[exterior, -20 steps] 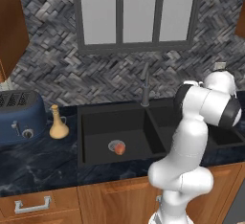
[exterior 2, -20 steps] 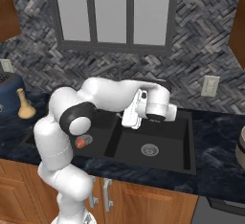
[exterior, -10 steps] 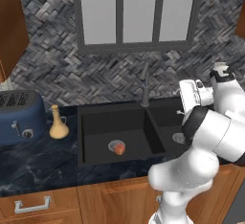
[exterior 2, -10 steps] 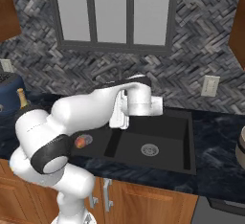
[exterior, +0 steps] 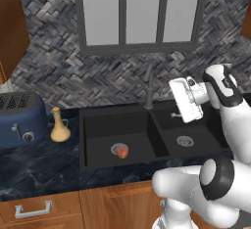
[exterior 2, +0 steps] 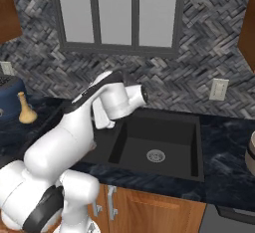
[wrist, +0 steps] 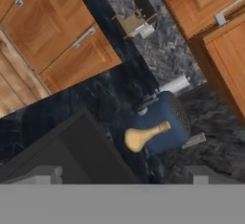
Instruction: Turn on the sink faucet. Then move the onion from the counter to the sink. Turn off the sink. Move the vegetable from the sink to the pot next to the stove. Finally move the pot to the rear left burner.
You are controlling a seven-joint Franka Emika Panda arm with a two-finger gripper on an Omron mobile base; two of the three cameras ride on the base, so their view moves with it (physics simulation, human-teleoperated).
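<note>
The dark blue-black marbled stone surface (exterior: 44,174) carries the matte black double-basin sink (exterior: 98,125). Above the right basin, the white arm holds its hand (wrist: 124,176) just right of the slim dark grey upright sink faucet (exterior: 148,88). The hand's fingers are spread wide, with nothing between them. The small round orange-red onion (exterior: 121,150) lies on the floor of the left basin, well apart from the hand.

With the onion already in the sink, the step in hand is probably shutting off the water. No stream is visible, though, so I cannot tell whether the tap is running. To do the step well, the hand should come in level with the short lever and not the spout. It should push the lever with one finger in a short sweep and stay high enough to clear the basin divider.

A second ago the hand was further right, over the far side of the right basin. It has since moved left towards the faucet and turned to face along the surface. The onion has not moved, and the fingers were just as widely spread.
</note>
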